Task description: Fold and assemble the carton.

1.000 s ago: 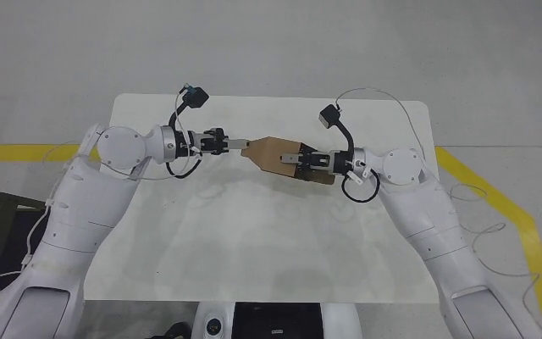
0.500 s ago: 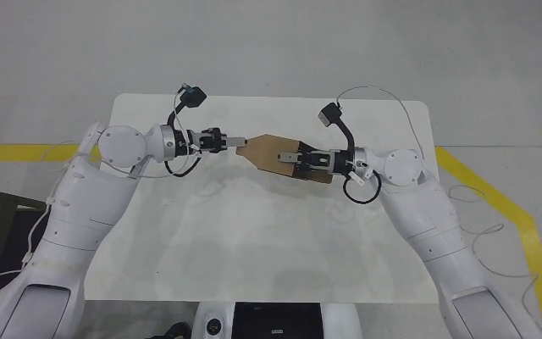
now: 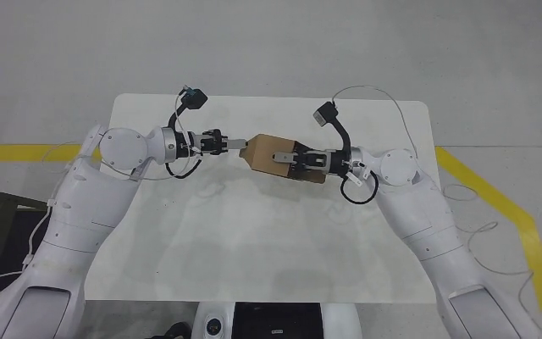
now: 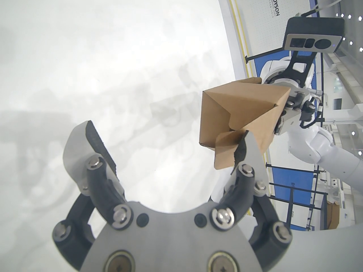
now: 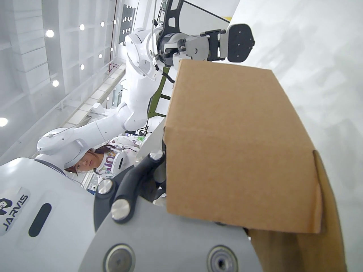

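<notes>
Carton [image 3: 264,149] hangs over the table [image 3: 254,254], upper centre of the top view, long axis left-right. Right gripper [image 3: 288,158] clamps its right end. Left gripper [image 4: 168,135], spread wide, touches the left-end flap [image 4: 224,154].

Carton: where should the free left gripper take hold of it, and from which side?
Grip the small loose flap at the carton's open end, coming from the left gripper's side, opposite the right gripper. It juts out thin and free, likely fitting between the open fingers.
</notes>
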